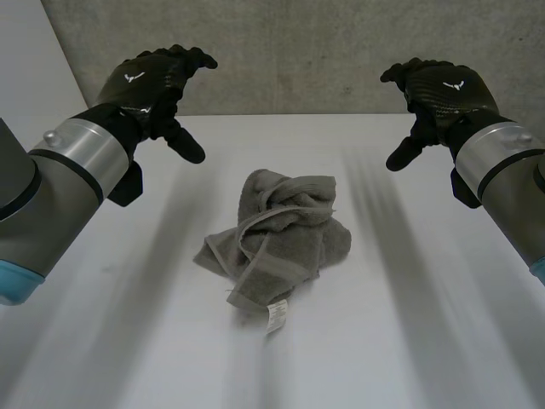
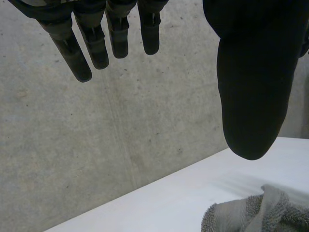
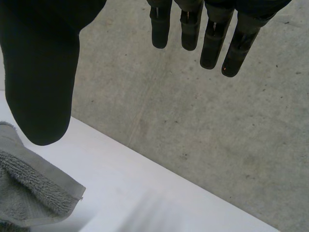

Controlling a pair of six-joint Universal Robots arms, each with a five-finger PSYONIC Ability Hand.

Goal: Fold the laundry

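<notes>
awaiting folding: grey towel, crumpled, centre of white table.
item: loose heap, label tag at its near edge, no side laid flat, so folding looks not yet begun. beyond it, left hand and right hand hover either side, seemingly poised to reach in; fingers spread, thumbs apart, holding and touching nothing. concrete wall behind.

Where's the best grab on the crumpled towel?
Probably the hemmed edge beside the white tag, on the near side of the towel: it lies flat and exposed on the table, while the rest is bunched up. Come down from above, from the robot's side.
</notes>
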